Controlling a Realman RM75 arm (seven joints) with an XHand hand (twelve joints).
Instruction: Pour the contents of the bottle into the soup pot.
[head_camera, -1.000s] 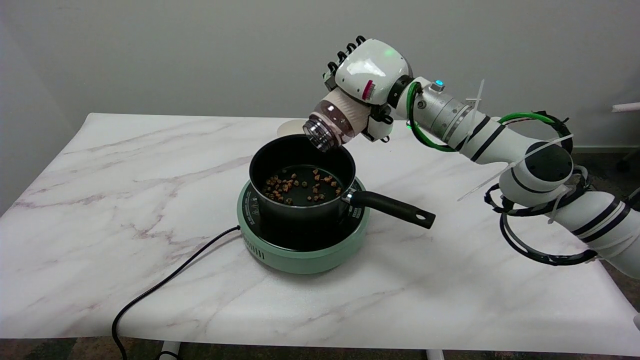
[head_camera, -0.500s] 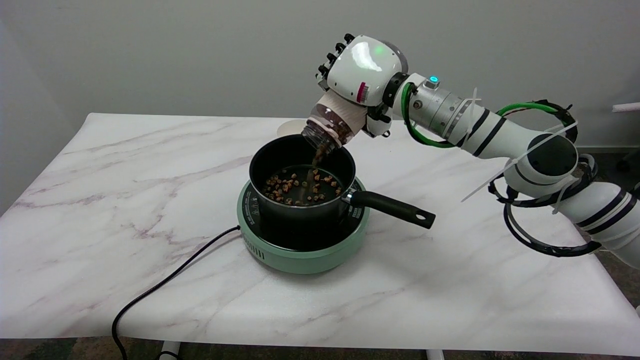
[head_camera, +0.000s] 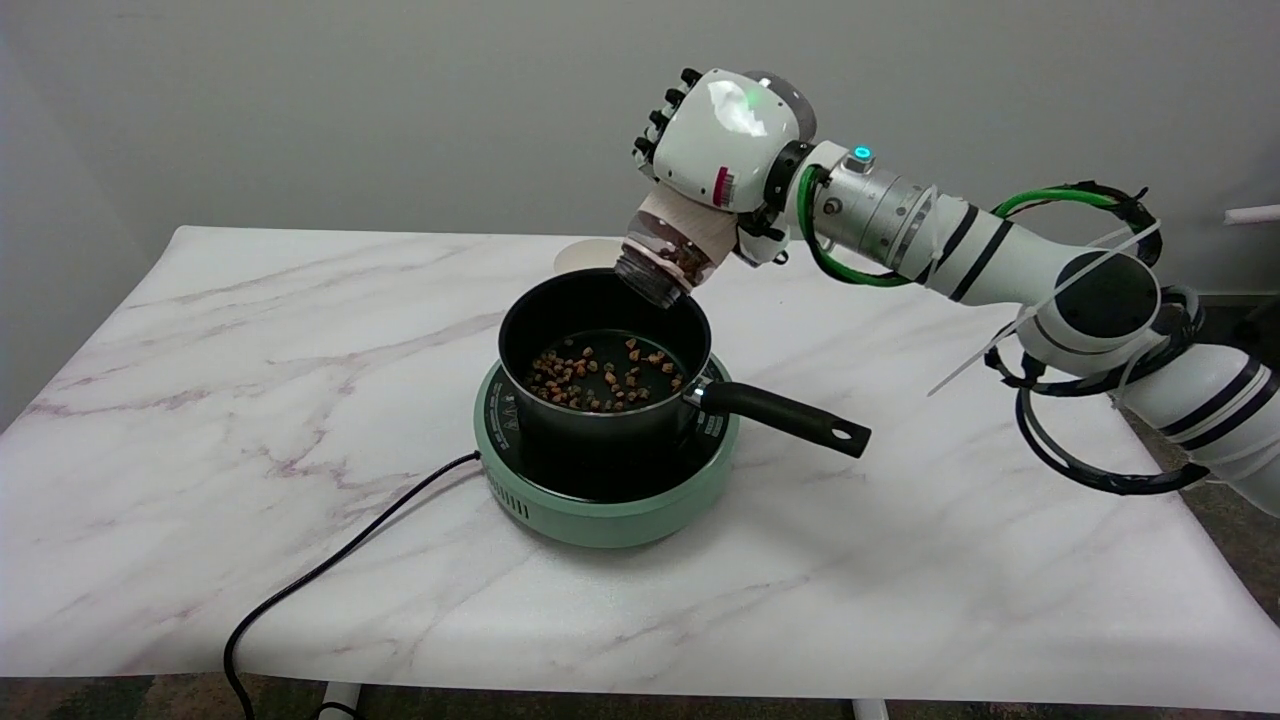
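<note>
My right hand (head_camera: 722, 140) grips a clear bottle (head_camera: 670, 252) with a pale label, tipped steeply so its mouth points down over the far right rim of the black soup pot (head_camera: 604, 370). A few brown pieces still show inside the bottle near its neck. The pot stands on a mint-green hot plate (head_camera: 608, 500) in the middle of the table, its black handle (head_camera: 790, 417) pointing right. Many brown pellets (head_camera: 598, 373) lie scattered over the pot's bottom. The far side of the hand's fingers is hidden behind the back of the hand.
A black power cord (head_camera: 320, 575) runs from the hot plate's left side to the table's front edge. A pale round disc (head_camera: 585, 258) lies on the marble table (head_camera: 250, 350) just behind the pot. My right arm (head_camera: 1050, 290) spans the table's right side.
The hand has tilted the bottle more steeply, mouth lower toward the pot. A stream of pellets fell half a second ago; the pot now holds more of them and no stream shows.
</note>
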